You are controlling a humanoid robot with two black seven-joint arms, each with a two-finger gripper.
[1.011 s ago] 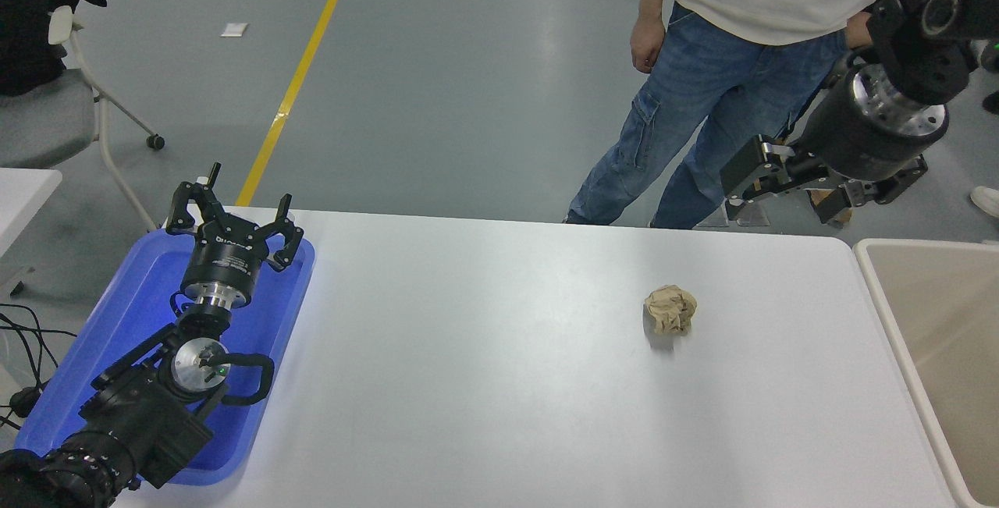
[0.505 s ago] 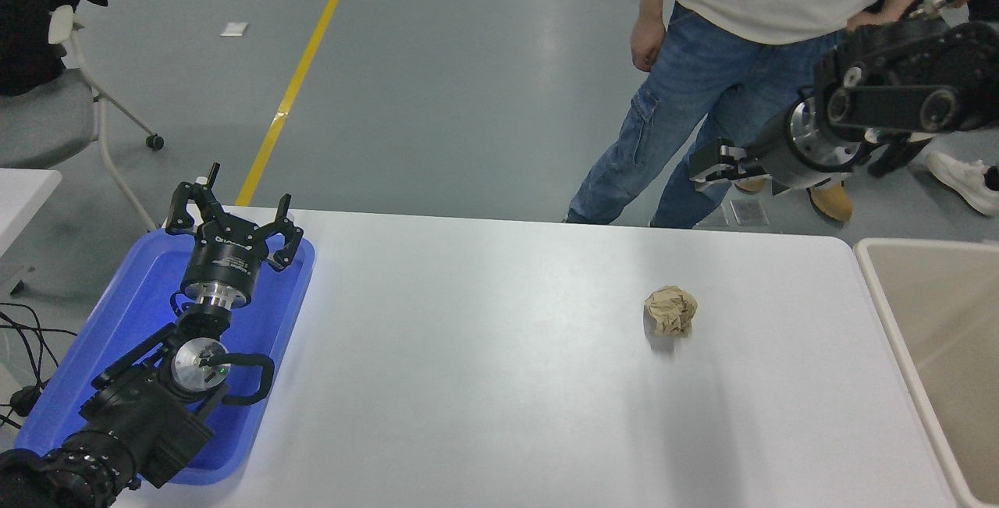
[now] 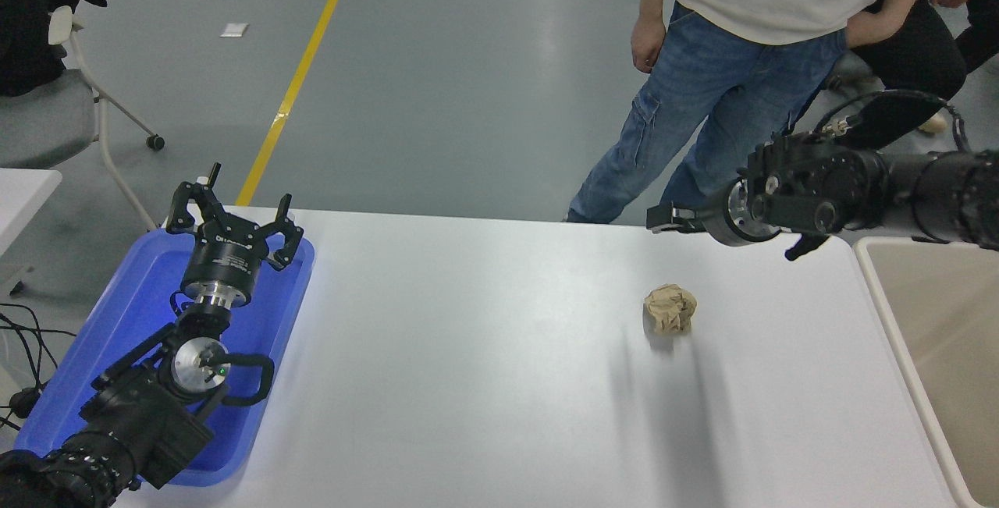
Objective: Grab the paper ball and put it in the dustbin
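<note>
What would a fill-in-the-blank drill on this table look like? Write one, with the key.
1. The paper ball lies on the white ____.
2. The left gripper is parked over the ____ tray.
3. The dustbin stands at the table's ____ edge.
4. The right gripper holds ____.

Missing words: table; blue; right; nothing

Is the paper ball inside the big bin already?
No, the paper ball sits on the white table, apart from the bin at the right edge.
</note>
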